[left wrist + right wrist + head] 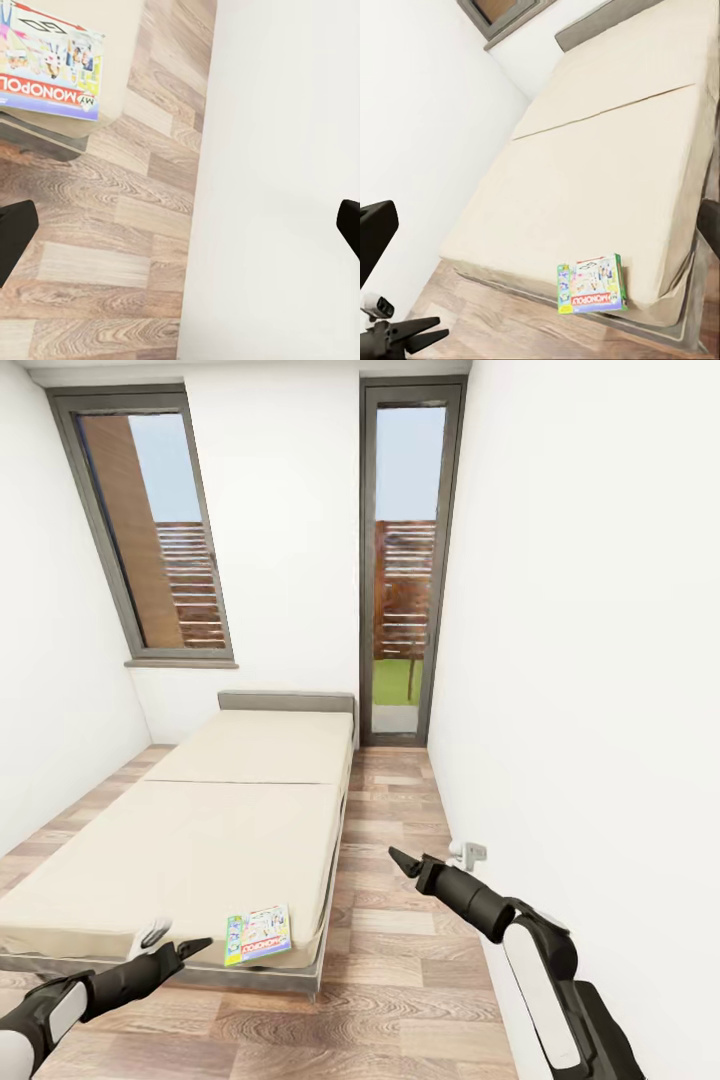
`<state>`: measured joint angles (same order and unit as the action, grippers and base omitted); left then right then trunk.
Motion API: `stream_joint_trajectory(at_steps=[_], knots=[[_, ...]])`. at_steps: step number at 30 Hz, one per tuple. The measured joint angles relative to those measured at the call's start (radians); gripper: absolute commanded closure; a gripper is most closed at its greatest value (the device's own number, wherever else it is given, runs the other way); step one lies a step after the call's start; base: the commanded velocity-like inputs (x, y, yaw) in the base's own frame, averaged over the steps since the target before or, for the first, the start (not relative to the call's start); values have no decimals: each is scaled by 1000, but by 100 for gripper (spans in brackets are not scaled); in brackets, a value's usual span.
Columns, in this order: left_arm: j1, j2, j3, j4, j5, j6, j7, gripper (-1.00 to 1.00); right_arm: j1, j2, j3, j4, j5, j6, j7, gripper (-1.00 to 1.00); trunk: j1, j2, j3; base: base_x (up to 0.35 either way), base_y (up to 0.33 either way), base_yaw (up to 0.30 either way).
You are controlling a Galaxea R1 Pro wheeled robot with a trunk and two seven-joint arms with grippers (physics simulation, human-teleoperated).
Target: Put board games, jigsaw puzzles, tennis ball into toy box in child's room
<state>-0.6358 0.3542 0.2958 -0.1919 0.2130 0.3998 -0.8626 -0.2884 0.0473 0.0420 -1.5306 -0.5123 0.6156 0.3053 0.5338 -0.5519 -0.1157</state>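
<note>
One board game, a green-white Monopoly box [258, 934], lies flat on the beige bed [240, 800] at its near right corner. The box [591, 283] and the bed [607, 165] also appear in the right wrist view, and the box's lettering [45, 60] in the left wrist view. My left gripper [185, 943] hovers open just left of the box, over the bed's near edge. My right gripper [400, 858] is open above the floor to the right of the bed, holding nothing. The table, toy box, jigsaw puzzles and tennis ball are out of view.
A wood-plank floor strip [385, 880] runs between the bed and the white right wall [580, 710]. A wrist camera [468, 851] sits close to my right gripper. Two tall dark-framed windows [405, 560] stand behind the grey headboard [286, 701].
</note>
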Motion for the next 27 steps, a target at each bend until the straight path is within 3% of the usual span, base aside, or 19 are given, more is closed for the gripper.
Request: stream_joint_trajectory(at_steps=[4, 9, 18, 27], knots=[[0, -6, 35, 0, 8, 1, 0, -100, -8, 14, 14, -33, -3, 44, -143, -100, 15, -28, -13, 0, 0, 0], [-1, -13, 71, 0, 11, 5, 1, -100, -15, 33, 30, -52, -6, 81, -241, -100, 35, -63, -28, 0, 0, 0], [-3, -23, 80, -2, 12, 10, 1, -100, -17, 37, 56, -54, -1, 96, -306, -100, 69, -126, -57, 0, 0, 0], [-3, -22, 81, -2, 13, 12, 0, -100, -18, 37, 58, -53, 0, 94, -322, -100, 104, -189, -85, 0, 0, 0]])
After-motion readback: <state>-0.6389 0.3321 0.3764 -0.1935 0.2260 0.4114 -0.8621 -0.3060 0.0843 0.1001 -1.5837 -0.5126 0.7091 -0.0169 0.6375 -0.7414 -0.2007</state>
